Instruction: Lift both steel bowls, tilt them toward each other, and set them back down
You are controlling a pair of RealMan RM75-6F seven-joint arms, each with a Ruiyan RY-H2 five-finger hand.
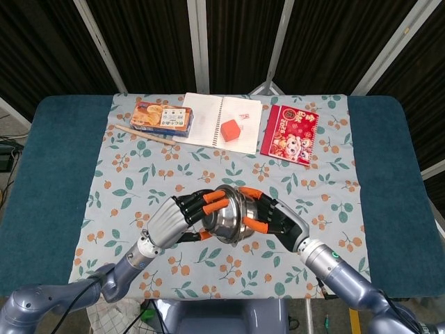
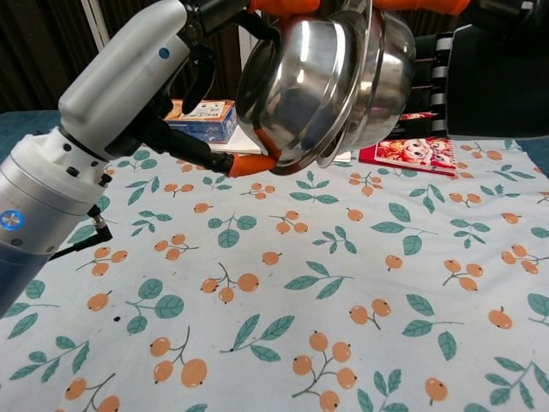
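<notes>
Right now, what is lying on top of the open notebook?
A red cube rests on the notebook. Near the notebook's top edge sits a small red-marked item, too small to identify. What they cover is hidden.

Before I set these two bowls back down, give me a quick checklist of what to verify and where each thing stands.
1. Left hand grips the left steel bowl: ok.
2. Right hand grips the right steel bowl: ok.
3. Bowls tilted toward each other, rims together: ok.
4. Bowls lifted off the floral cloth: ok.
5. Rims free to part without catching: cannot tell.
6. Bare cloth beneath for both bowls, with the notebook and red cube farther back: ok.
</notes>
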